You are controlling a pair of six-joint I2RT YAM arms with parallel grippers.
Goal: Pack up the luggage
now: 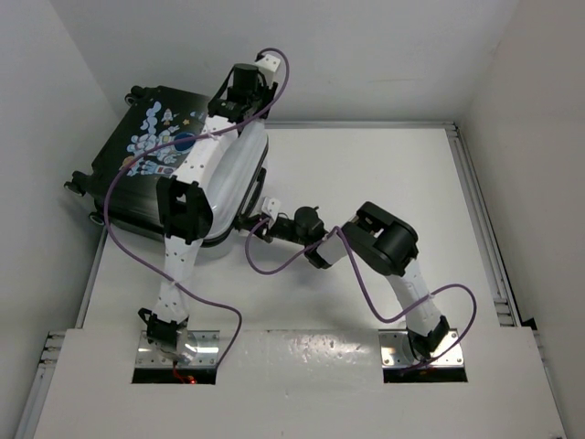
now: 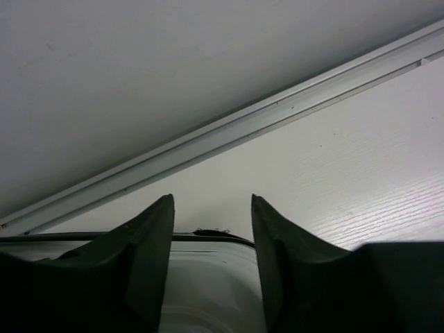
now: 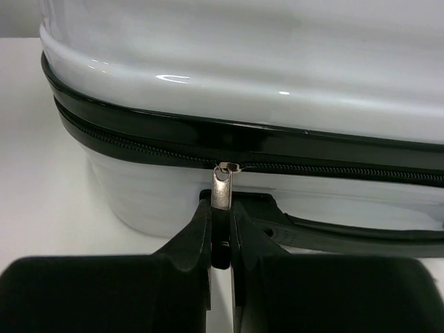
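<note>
The luggage (image 1: 146, 174) lies closed at the table's far left, its black printed shell to the left and its white shell to the right. My left gripper (image 1: 239, 91) hangs over its far end. In the left wrist view the left gripper (image 2: 211, 201) stands open, and the luggage's white shell (image 2: 208, 277) shows below the gap. My right gripper (image 1: 259, 222) is at the luggage's near right side. In the right wrist view it (image 3: 220, 208) is shut on the metal zipper pull (image 3: 222, 189), which hangs from the black zipper line of the luggage (image 3: 277, 62).
A black side handle (image 3: 333, 232) sits on the shell just right of the pull. An aluminium rail (image 2: 243, 125) runs along the table's back edge under the white wall. Another rail (image 1: 480, 229) borders the right side. Purple cables loop off both arms.
</note>
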